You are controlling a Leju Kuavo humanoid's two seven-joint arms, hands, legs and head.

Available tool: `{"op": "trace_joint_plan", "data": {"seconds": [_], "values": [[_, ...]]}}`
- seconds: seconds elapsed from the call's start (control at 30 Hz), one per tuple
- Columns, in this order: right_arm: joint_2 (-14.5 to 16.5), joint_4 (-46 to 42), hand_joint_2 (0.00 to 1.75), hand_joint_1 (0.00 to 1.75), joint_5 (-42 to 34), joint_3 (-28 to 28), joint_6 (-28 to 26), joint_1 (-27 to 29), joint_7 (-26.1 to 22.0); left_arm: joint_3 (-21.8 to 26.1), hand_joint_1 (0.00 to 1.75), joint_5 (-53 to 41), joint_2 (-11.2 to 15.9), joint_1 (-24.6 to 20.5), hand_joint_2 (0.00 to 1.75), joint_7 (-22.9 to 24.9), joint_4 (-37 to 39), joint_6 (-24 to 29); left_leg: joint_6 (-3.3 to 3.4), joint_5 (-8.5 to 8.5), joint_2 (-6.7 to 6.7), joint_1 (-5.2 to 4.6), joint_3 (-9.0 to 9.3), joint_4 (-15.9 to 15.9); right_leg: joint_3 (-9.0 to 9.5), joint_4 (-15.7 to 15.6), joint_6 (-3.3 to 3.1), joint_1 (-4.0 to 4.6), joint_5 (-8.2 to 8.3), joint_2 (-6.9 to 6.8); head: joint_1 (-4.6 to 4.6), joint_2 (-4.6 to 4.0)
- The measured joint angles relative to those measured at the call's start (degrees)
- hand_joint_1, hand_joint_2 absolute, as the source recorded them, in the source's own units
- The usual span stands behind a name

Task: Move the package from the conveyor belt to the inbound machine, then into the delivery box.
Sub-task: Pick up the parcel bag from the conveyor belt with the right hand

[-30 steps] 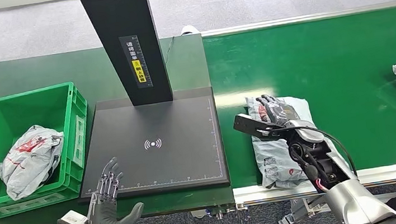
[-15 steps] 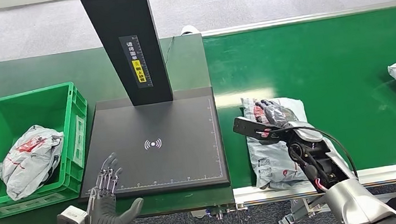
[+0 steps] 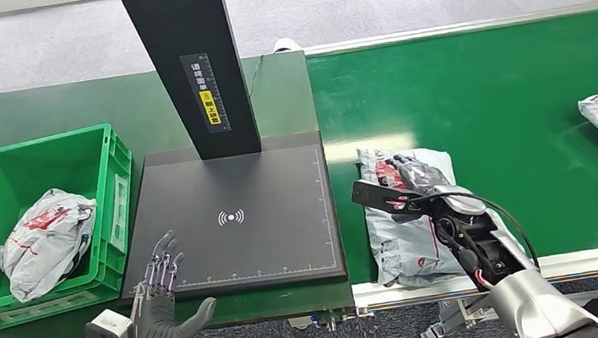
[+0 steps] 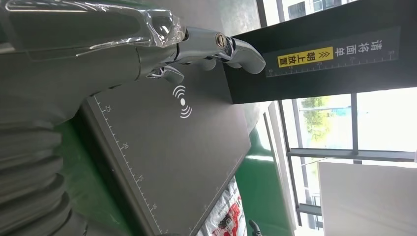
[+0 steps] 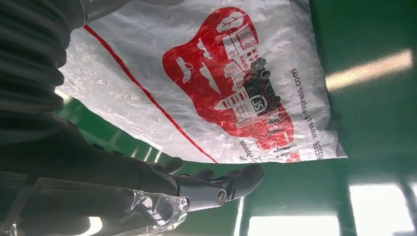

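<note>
The soft grey plastic courier package with red print [image 3: 404,225] lies flat on the green conveyor belt [image 3: 508,94], at about 3 o'clock from the black inbound machine's scanning plate [image 3: 233,219]. The right robot hand [image 3: 412,175] reaches over its far half; its fingers are open and have not closed on the package. It looks light, limp and slippery, likely to sag, so gathering a fold near the middle seems safest. The left robot hand [image 3: 163,308] waits open, fingers spread, at the plate's 7 o'clock corner.
</note>
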Motion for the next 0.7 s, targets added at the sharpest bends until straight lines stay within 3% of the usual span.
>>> {"op": "trace_joint_plan", "data": {"seconds": [0.27,0.5,0.7], "values": [[1.4,3.8,1.75,0.0,-0.5,1.3,2.4,-0.8,-0.2,-0.3,0.0,0.0,0.0,-1.2,1.75,0.1,1.4,-0.5,0.0,0.0,0.0,0.0,0.0,0.0,0.0,0.0,0.0,0.0,0.0,0.0,0.01,0.0],[4.3,10.0,1.75,0.0,-0.6,5.1,7.4,-2.6,-3.7,-1.2,0.0,0.2,-0.3,-3.7,1.75,0.3,3.8,-0.5,0.0,0.0,0.01,0.0,0.03,0.0,0.0,0.0,0.0,0.0,0.0,0.01,0.01,0.0],[5.1,13.0,1.75,0.0,-2.1,8.1,7.8,-3.4,-5.1,-2.2,0.0,1.0,-0.3,-5.6,1.75,0.6,6.0,-0.4,0.0,0.0,0.01,0.0,0.06,0.0,0.01,0.0,0.0,0.0,0.0,0.01,0.01,0.0]]}}
